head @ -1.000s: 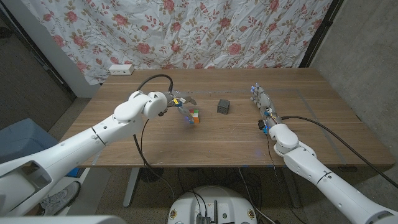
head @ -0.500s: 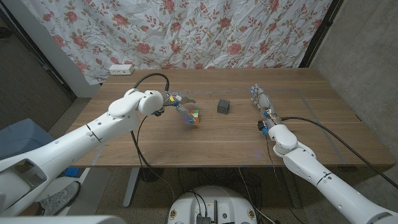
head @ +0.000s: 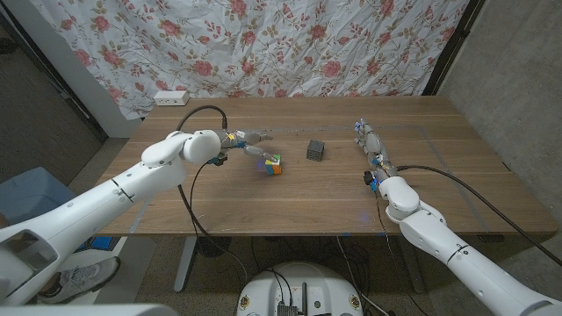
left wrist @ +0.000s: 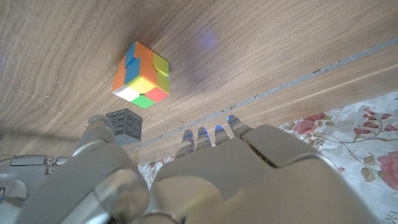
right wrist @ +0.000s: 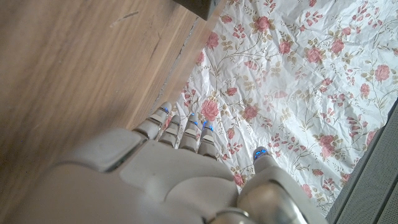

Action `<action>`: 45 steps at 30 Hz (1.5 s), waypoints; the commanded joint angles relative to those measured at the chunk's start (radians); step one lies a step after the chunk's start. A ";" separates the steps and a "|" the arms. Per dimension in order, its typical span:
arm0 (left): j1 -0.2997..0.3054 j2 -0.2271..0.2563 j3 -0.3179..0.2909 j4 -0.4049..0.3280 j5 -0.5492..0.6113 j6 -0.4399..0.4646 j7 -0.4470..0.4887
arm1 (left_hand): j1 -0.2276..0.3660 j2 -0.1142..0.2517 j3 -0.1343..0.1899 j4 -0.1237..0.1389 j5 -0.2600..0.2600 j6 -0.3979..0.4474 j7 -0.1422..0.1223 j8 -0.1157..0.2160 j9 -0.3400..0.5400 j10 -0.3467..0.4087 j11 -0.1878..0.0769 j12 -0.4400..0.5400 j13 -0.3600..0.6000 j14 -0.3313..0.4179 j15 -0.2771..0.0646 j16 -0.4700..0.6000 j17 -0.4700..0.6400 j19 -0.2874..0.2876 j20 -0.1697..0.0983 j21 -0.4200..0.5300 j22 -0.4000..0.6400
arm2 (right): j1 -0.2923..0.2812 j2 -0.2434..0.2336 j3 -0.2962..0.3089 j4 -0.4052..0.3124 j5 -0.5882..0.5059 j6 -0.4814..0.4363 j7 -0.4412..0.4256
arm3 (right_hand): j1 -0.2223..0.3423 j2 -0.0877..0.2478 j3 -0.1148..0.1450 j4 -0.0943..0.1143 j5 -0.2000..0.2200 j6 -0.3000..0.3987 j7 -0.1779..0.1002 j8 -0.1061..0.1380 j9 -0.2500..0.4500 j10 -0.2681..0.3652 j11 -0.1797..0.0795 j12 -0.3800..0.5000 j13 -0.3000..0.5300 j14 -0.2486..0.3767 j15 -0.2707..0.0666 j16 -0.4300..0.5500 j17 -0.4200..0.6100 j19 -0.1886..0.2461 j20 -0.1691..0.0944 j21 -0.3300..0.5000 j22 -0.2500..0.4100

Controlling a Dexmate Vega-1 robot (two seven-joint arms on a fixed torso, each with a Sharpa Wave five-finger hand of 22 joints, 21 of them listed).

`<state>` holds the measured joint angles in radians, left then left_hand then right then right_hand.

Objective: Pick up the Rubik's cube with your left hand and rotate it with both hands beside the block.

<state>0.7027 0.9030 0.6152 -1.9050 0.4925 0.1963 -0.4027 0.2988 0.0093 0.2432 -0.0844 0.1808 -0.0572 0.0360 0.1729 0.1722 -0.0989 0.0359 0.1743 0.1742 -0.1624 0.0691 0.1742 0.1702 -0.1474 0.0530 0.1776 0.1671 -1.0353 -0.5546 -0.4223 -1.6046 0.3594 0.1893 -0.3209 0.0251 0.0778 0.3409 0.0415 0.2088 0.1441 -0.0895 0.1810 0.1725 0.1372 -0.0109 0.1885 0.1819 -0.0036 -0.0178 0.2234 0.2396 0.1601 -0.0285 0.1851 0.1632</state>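
— Cube where?
— On the desk, just left of the block, just beyond the left robot hand fingertips. Far nearer to that one than to the right robot hand.
— Left robot hand's state?
— Released, fingers extended toward the cube, touching nothing.
— Right?
— Out straight past the block, grasping nothing.
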 commanded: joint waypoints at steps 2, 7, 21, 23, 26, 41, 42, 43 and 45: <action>0.061 -0.001 -0.046 0.058 -0.141 -0.031 0.175 | -0.021 0.006 0.002 0.010 0.002 0.009 0.015 0.009 0.001 0.002 0.008 0.012 0.001 0.004 -0.017 0.008 0.003 0.001 -0.019 0.007 0.002 | 0.016 0.025 -0.013 0.039 -0.019 0.044 0.005 | -0.005 0.014 -0.006 0.002 -0.004 -0.006 -0.001 0.000 0.002 0.000 0.002 0.001 0.002 -0.004 -0.007 0.001 0.002 0.002 -0.004 0.001 0.003; 0.098 -0.011 -0.075 0.070 -0.208 -0.039 0.253 | -0.030 0.009 0.001 0.012 0.003 0.012 0.019 0.009 0.001 0.004 0.009 0.014 0.001 0.008 -0.019 0.009 0.002 0.003 -0.025 0.008 0.002 | 0.025 0.034 -0.015 0.062 -0.016 0.068 0.020 | -0.007 0.013 -0.007 0.004 -0.004 -0.006 0.001 0.000 0.002 -0.001 0.004 0.001 0.002 -0.002 -0.006 0.001 0.002 0.005 -0.006 0.002 0.003; 0.136 -0.047 -0.102 0.120 -0.334 -0.079 0.395 | -0.090 0.067 0.009 0.044 0.011 0.035 0.020 0.013 0.001 0.015 0.013 0.017 0.000 0.018 -0.023 0.010 0.004 0.005 -0.033 0.008 0.002 | 0.048 0.050 -0.025 0.101 -0.009 0.095 0.050 | -0.010 -0.004 -0.016 0.003 -0.005 -0.008 0.008 0.001 0.002 0.000 0.011 0.002 0.002 0.002 -0.002 0.001 0.001 0.009 -0.005 0.003 0.002; 0.143 -0.056 -0.109 0.131 -0.356 -0.090 0.415 | -0.099 0.075 0.010 0.049 0.012 0.039 0.019 0.013 0.000 0.017 0.011 0.018 0.000 0.018 -0.024 0.010 0.004 0.006 -0.035 0.009 0.003 | 0.051 0.054 -0.027 0.107 -0.008 0.101 0.053 | -0.010 -0.006 -0.017 0.003 -0.005 -0.007 0.008 0.001 0.002 0.000 0.011 0.002 0.002 0.002 -0.001 0.001 0.000 0.010 -0.006 0.003 0.002; 0.155 -0.068 -0.119 0.147 -0.390 -0.113 0.444 | -0.116 0.091 0.013 0.059 0.014 0.046 0.018 0.014 0.000 0.023 0.007 0.020 0.000 0.026 -0.029 0.012 0.004 0.011 -0.042 0.011 0.003 | 0.051 0.056 -0.027 0.106 -0.007 0.101 0.052 | -0.010 -0.007 -0.018 0.003 -0.005 -0.005 0.009 0.002 0.002 0.002 0.012 0.003 0.002 0.005 -0.002 0.002 0.000 0.013 -0.007 0.004 0.002; 0.216 -0.188 -0.160 0.277 -0.559 -0.286 0.601 | -0.167 0.134 0.038 0.077 0.026 0.126 0.013 0.025 -0.001 0.090 -0.002 0.033 -0.001 0.103 -0.042 0.020 0.000 0.083 -0.056 0.025 0.001 | 0.049 0.076 -0.017 0.128 0.030 0.133 0.068 | -0.012 -0.005 -0.019 0.007 -0.004 0.000 0.013 0.004 0.002 0.012 0.017 0.006 0.002 0.012 -0.002 0.003 -0.001 0.019 -0.007 0.004 0.002; 0.215 -0.198 -0.160 0.293 -0.574 -0.309 0.600 | -0.168 0.135 0.039 0.077 0.027 0.129 0.013 0.025 -0.001 0.091 -0.002 0.033 -0.001 0.105 -0.043 0.020 -0.001 0.087 -0.056 0.026 0.001 | 0.050 0.079 -0.015 0.131 0.035 0.138 0.072 | -0.011 -0.005 -0.018 0.007 -0.004 -0.001 0.014 0.004 0.002 0.012 0.017 0.006 0.002 0.014 0.000 0.003 -0.001 0.021 -0.008 0.005 0.002; 0.215 -0.206 -0.161 0.307 -0.585 -0.329 0.601 | -0.168 0.136 0.040 0.077 0.027 0.132 0.014 0.026 -0.001 0.092 -0.002 0.033 -0.001 0.106 -0.043 0.020 -0.001 0.088 -0.056 0.026 0.001 | 0.051 0.083 -0.013 0.137 0.043 0.147 0.076 | -0.011 -0.004 -0.018 0.007 -0.004 -0.001 0.013 0.004 0.002 0.012 0.018 0.006 0.002 0.016 0.002 0.004 -0.002 0.023 -0.008 0.006 0.002; 0.217 -0.224 -0.165 0.324 -0.613 -0.348 0.606 | -0.170 0.138 0.043 0.077 0.028 0.137 0.015 0.026 -0.001 0.095 -0.003 0.032 -0.001 0.112 -0.046 0.020 -0.001 0.091 -0.056 0.026 0.001 | 0.051 0.091 -0.010 0.143 0.049 0.156 0.074 | -0.011 -0.005 -0.018 0.008 -0.004 -0.001 0.014 0.003 0.002 0.014 0.017 0.006 0.002 0.022 0.007 0.006 -0.002 0.025 -0.008 0.006 0.002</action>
<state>0.8972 0.7629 0.4704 -1.6825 0.0092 -0.0229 0.1421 0.1354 0.1248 0.2750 -0.0056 0.2002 0.0663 0.0507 0.1929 0.1673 -0.0143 0.0304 0.1966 0.1722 -0.0604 0.0250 0.1897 0.1674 -0.0629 -0.0025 0.1937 0.1672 -0.9873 -0.4863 -0.4437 -1.4859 0.3766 0.3107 -0.2591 0.0135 0.0661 0.3229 0.0456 0.2012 0.1426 -0.0803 0.1810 0.1726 0.1412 0.0038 0.1886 0.1819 0.0079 -0.0140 0.2234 0.2369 0.1734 -0.0341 0.1851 0.1632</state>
